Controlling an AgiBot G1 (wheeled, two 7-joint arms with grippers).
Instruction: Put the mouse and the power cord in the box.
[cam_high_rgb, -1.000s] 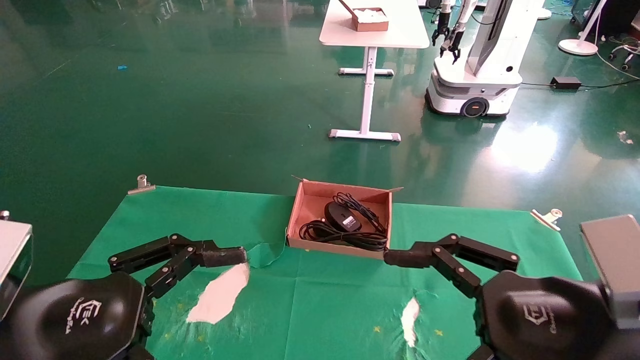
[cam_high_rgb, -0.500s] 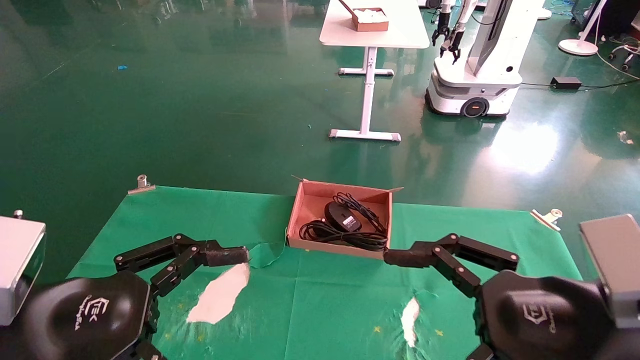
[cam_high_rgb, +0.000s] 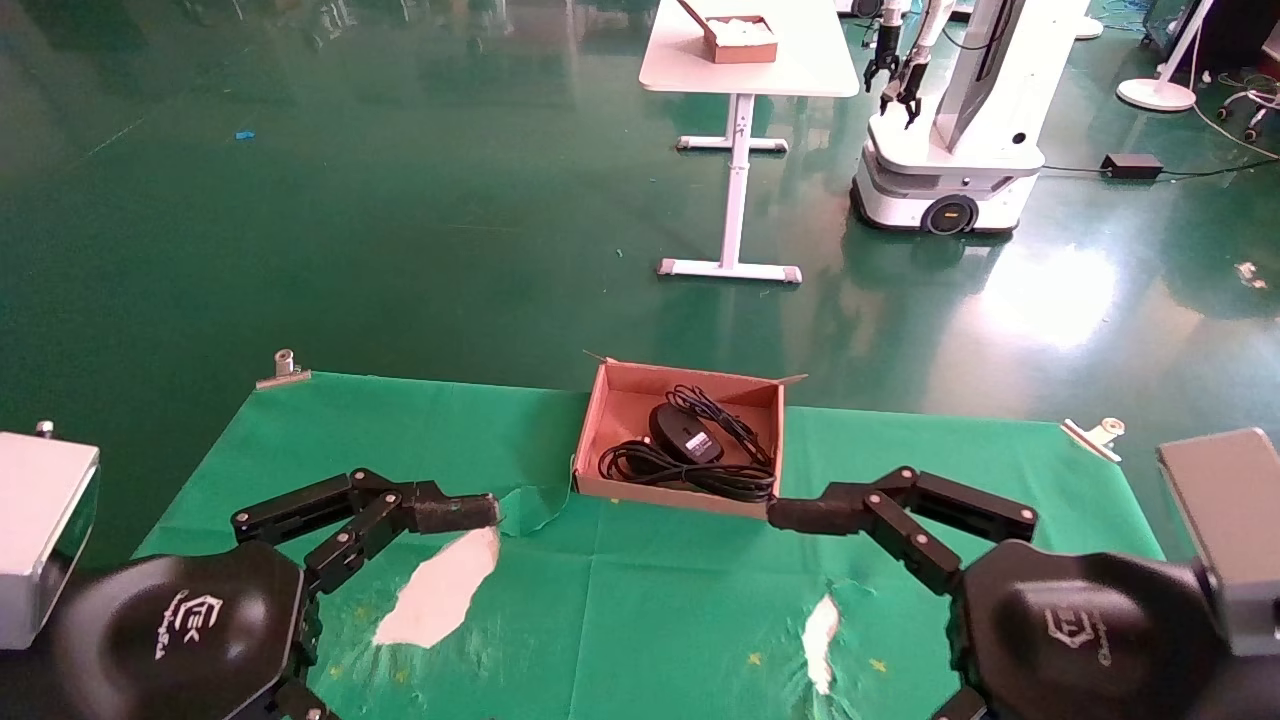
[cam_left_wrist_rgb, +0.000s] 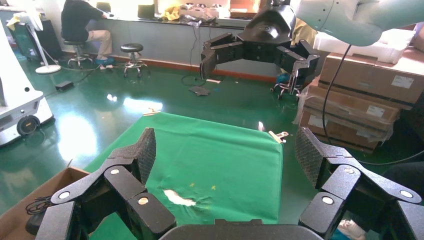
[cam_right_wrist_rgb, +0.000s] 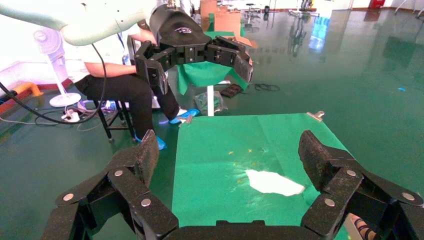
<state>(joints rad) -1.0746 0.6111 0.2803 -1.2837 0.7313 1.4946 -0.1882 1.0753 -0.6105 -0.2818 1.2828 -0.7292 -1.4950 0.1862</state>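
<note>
Head view: my left pincer hovers spread apart over the green tabletop; the box at the far edge holds the power cord and the mouse; my right pincer is spread too, beside the box's near right corner.

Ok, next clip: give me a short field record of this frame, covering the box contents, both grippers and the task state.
box: shallow brown cardboard box, at the far edge of the green cloth
mouse: small black oval mouse, inside the box
power cord: thick black coiled cord, inside the box
left gripper: open, empty, over the cloth
right gripper: open, empty, over the cloth
task state: both items in the box
</note>
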